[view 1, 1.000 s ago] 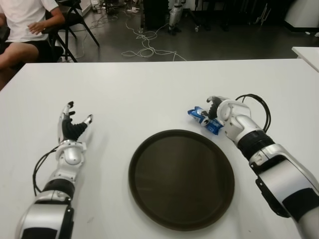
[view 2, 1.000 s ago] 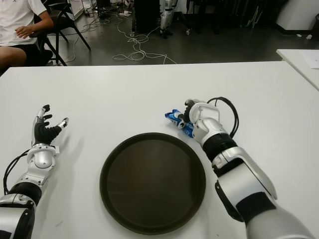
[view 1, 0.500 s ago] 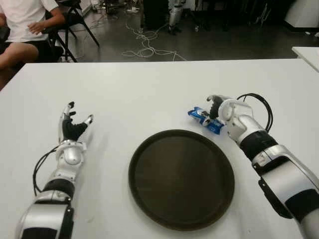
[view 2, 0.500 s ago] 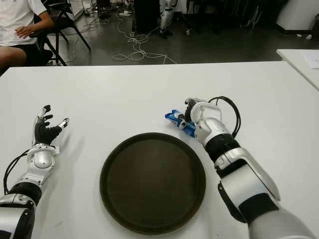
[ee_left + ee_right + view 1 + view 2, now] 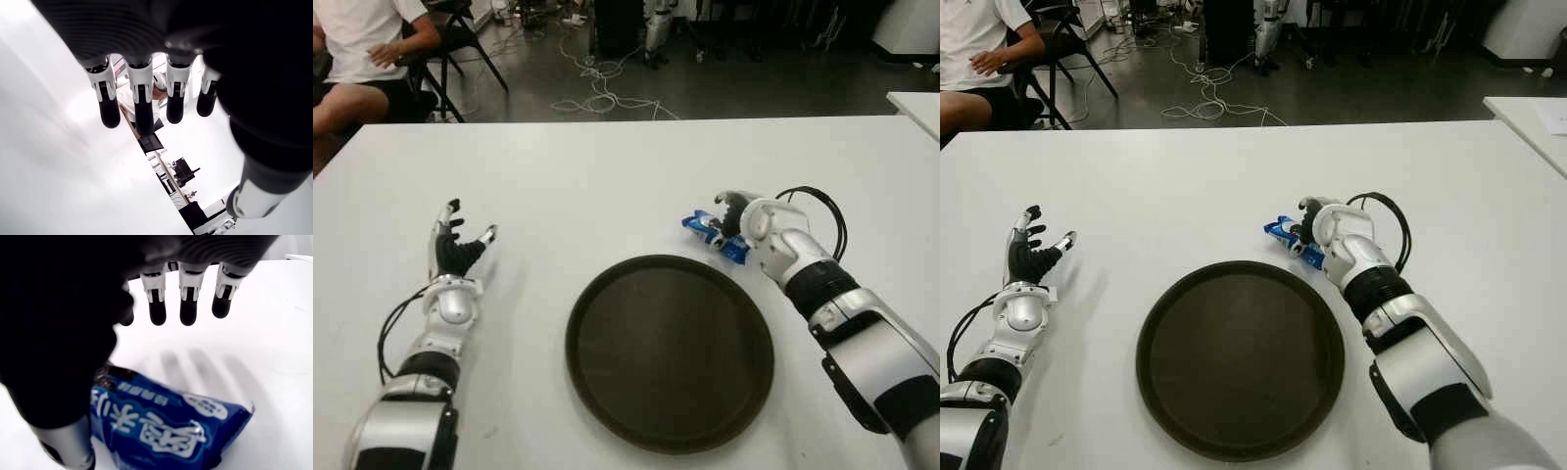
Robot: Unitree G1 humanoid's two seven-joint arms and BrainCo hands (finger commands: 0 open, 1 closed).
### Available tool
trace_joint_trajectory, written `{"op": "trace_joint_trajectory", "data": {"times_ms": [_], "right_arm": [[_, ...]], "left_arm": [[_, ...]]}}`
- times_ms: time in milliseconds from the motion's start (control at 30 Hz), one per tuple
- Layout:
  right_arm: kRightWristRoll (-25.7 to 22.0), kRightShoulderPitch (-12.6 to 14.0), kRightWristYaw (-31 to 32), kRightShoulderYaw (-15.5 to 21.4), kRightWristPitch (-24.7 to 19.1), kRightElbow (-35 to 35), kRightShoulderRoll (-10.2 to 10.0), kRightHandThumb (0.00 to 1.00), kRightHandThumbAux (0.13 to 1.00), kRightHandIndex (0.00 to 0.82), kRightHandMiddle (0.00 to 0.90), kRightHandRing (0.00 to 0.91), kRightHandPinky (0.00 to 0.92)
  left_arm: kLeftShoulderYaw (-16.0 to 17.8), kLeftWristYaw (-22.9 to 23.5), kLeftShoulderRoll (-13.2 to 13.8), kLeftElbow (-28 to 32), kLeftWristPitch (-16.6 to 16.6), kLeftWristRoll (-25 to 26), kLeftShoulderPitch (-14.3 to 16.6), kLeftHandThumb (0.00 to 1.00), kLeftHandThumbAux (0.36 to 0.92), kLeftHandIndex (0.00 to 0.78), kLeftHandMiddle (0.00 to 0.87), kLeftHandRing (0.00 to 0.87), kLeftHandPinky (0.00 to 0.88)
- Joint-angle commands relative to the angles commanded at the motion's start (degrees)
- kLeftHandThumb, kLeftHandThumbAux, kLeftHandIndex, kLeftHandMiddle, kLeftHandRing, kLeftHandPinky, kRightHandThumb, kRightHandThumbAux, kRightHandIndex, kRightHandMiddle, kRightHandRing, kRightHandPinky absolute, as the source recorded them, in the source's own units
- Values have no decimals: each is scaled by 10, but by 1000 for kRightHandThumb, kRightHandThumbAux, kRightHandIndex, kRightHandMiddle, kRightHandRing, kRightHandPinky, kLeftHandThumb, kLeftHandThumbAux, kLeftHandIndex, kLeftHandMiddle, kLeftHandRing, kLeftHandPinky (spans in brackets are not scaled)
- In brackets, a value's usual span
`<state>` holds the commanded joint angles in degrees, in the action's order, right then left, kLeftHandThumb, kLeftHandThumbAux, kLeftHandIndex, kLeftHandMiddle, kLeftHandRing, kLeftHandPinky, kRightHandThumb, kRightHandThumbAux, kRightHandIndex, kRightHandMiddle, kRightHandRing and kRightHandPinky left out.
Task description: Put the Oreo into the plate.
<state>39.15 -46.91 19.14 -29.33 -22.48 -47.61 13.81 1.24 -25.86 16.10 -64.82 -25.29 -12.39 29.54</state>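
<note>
Right hand (image 5: 744, 217) fingers (image 5: 188, 306) spread above Oreo (image 5: 166, 426).

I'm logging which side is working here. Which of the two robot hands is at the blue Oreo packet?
The right robot hand: its fingers arch over the blue Oreo packet beyond the round dark plate. The left robot hand shows far left, open and empty.

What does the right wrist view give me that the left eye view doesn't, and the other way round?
Only the right wrist view shows the right hand's fingers spread above the blue Oreo pack, not closed on it, and the white print on the wrapper.

Only the left eye view shows the empty dark plate just beside the pack, the idle left hand far to the plate's left, open, and a seated person beyond the table.

Both show the pack lying on the white table at the right hand.
</note>
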Motion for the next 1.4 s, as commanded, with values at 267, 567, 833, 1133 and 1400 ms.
{"op": "trace_joint_trajectory", "data": {"times_ms": [267,567,833,1133,1400], "right_arm": [[1,7,-6,-3,16,-5,-2,0,822,59,114,77,0],[4,-1,-1,-8,14,-24,-6,0,818,53,101,63,0],[2,-5,-1,-9,13,-32,-10,0,807,57,97,53,0],[1,-6,1,-12,18,-40,-11,0,802,63,97,59,0],[1,-8,-5,-13,22,-45,-12,0,807,56,105,60,0]], "left_arm": [[1,-3,-2,4,-1,1,-2,242,709,77,125,131,143],[3,-5,-4,7,5,3,-2,240,707,74,134,147,167],[6,0,-6,3,4,9,0,246,708,76,143,155,165],[4,-1,-4,4,-1,6,-2,247,710,73,128,135,143],[2,0,-2,2,-3,4,-2,240,711,76,133,140,151]]}}
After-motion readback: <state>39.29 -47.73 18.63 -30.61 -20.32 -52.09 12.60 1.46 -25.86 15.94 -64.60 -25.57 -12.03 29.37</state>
